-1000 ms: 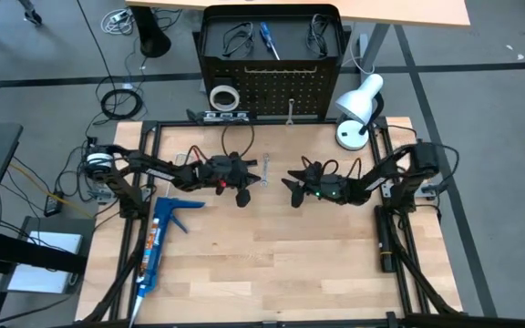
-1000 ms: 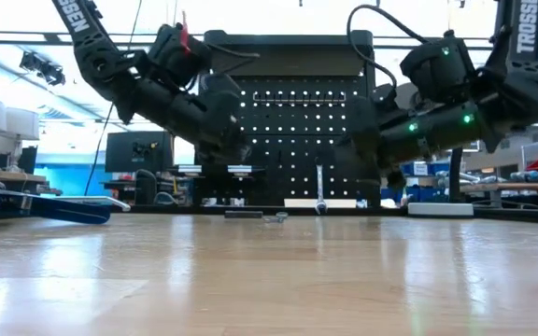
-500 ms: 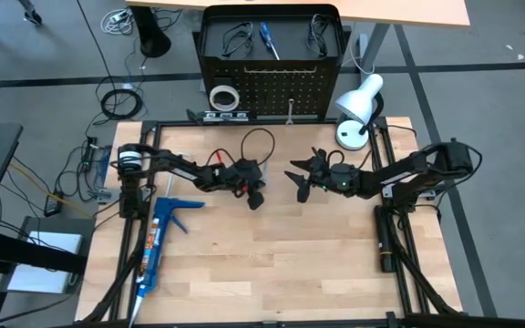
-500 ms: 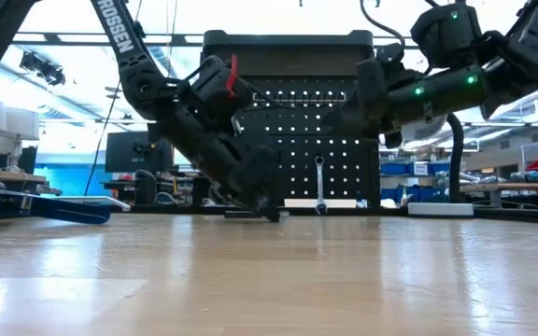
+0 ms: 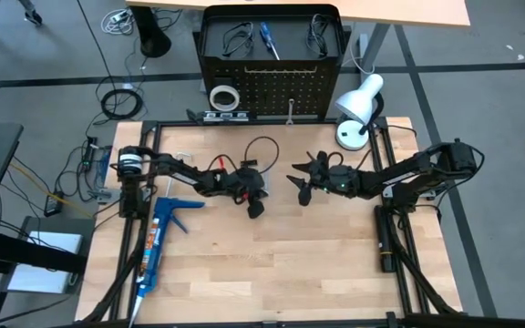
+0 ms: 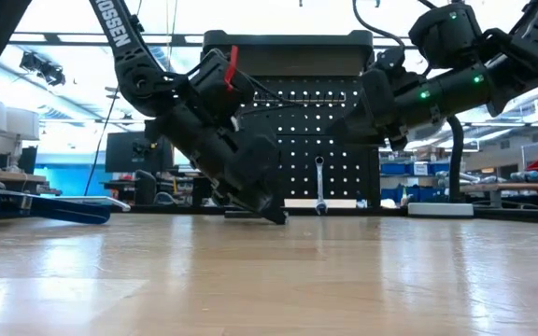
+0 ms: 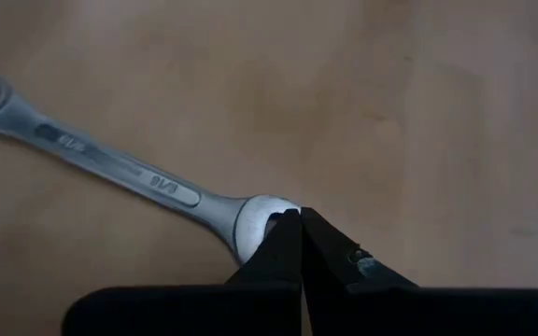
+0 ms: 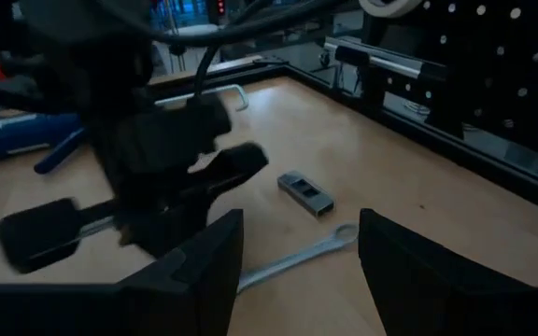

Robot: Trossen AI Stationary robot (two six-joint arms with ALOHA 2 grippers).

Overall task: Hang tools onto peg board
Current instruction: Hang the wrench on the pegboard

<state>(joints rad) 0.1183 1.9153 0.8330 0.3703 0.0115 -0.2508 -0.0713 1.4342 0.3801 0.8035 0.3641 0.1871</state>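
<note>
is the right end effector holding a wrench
No, the right end effector is open and empty above the table, and the wrench lies flat on the wood beyond its fingers.

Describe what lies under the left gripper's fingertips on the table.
A silver wrench lies flat on the wooden table. The left gripper, fingers together, meets its open-jaw end. What the fingers cover beneath cannot be seen.

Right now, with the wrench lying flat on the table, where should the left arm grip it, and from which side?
Probably from above, on the flat shank just behind the open-end head. The wrench lies flat on the table, so only its narrow edges can be pinched. The left gripper, fingers closed, already sits at that head.
</note>
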